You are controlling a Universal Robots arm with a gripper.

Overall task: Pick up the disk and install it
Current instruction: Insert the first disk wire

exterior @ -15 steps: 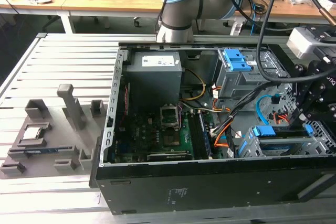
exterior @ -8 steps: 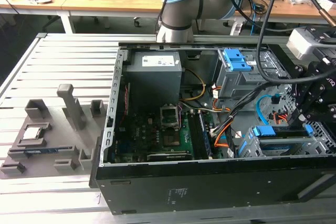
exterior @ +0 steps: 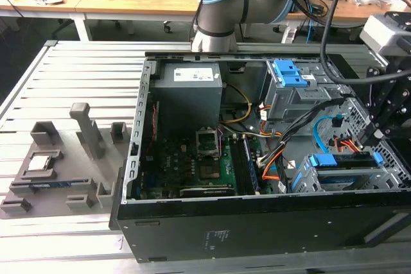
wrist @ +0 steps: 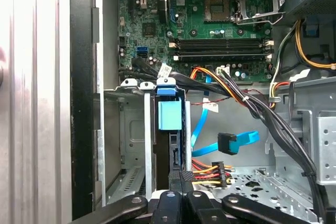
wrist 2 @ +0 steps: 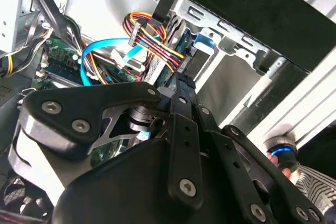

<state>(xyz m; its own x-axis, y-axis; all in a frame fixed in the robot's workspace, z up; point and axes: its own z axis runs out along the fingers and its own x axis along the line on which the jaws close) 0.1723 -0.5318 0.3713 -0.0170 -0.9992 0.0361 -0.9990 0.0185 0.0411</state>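
The claw [wrist: 181,190] hangs low at the drive cage [exterior: 347,174] in the corner of the open computer case [exterior: 257,222], its fingers closed together just off the end of the disk [wrist: 170,135], which stands on edge in the cage's slot. That thin shape suits the place: the slot's metal walls leave room only for fingers brought close together. The disk's blue rail [exterior: 340,160] sits level with the top of the cage in the exterior view, so it seems mostly seated, though the dark slot hides whether it has reached the end. Bundled orange and black cables [wrist: 220,85] and a loose blue data cable [wrist: 231,142] lie just beside the cage, away from the slot. Farther out, the grey parts fixture [exterior: 58,168] rests on the slatted desk [exterior: 77,75], well apart from the case.
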